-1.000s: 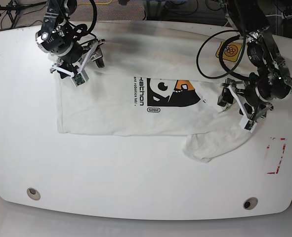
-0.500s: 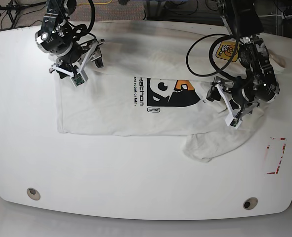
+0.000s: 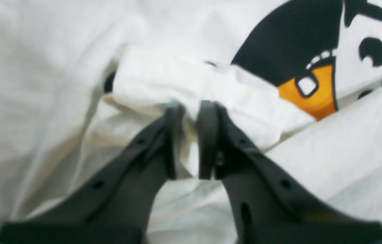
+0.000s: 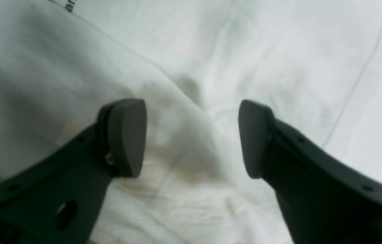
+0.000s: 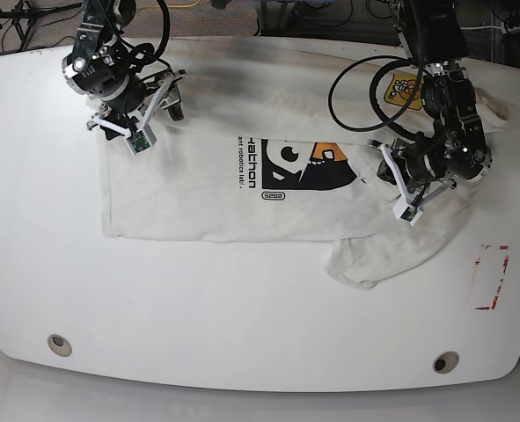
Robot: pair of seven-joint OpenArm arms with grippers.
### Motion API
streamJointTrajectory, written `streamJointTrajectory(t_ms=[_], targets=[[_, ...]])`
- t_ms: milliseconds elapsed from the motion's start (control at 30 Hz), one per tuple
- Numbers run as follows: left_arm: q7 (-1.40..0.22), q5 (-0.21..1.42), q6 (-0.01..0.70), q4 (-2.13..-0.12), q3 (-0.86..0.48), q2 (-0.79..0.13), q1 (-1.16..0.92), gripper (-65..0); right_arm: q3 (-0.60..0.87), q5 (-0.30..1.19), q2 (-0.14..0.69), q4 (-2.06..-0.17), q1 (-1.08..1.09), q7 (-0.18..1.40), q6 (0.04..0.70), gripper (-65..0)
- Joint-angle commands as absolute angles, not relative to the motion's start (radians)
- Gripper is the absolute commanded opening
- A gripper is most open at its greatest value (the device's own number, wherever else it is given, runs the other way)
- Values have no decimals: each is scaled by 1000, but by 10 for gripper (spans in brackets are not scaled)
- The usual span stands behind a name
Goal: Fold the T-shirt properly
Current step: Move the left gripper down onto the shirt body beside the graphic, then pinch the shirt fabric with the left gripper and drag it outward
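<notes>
The cream T-shirt (image 5: pixel 207 198) lies spread on the white table, its black and orange print (image 5: pixel 303 165) facing up and a yellow logo patch (image 5: pixel 405 88) near the far right. In the left wrist view my left gripper (image 3: pixel 191 112) is shut on a bunched fold of the T-shirt (image 3: pixel 42 67) beside the print. The base view puts this left gripper (image 5: pixel 383 169) at the shirt's right part. My right gripper (image 4: pixel 192 135) stands open above wrinkled T-shirt cloth (image 4: pixel 245 51) with nothing between its fingers. It hovers at the shirt's upper left corner, where the base view shows the right gripper (image 5: pixel 173 98).
A crumpled flap of cloth (image 5: pixel 378 255) hangs toward the front below the left arm. A red-marked rectangle (image 5: pixel 490 277) sits on the table at the right. Two round holes (image 5: pixel 59 343) (image 5: pixel 445 361) lie near the front edge. A black cable (image 5: pixel 356 97) loops over the shirt.
My left gripper has moved left toward the print, dragging the pinched cloth with it. The right gripper has stayed open in nearly the same place.
</notes>
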State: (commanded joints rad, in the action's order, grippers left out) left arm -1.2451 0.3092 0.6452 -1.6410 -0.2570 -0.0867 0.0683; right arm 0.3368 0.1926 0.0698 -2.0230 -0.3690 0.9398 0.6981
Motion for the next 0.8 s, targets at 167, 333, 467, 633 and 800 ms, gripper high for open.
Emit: streamJointTrajectory(t_ms=[167,333,467,633,800], targets=[[-1247,309,645,-1639,-257,-105,67,-568,337,193,65,-2023,-369,940,698,-241],[-1245,308,645,-1639,-257,-124,64,-550,340,185,53,-2023,-367,938,698,-241],[-1239,308,639,-1626,-257,-131,53,-604,338,185,50,-2023,-367,938,698,-241],[-1219,308,639,-1613,-257,-133,53,-650,337,185,48,-2023,-367,938,698,-241],[-1222,315,645,-1629,-257,-130,51,-650,337,185,48,-2023,-367,938,698,-241]])
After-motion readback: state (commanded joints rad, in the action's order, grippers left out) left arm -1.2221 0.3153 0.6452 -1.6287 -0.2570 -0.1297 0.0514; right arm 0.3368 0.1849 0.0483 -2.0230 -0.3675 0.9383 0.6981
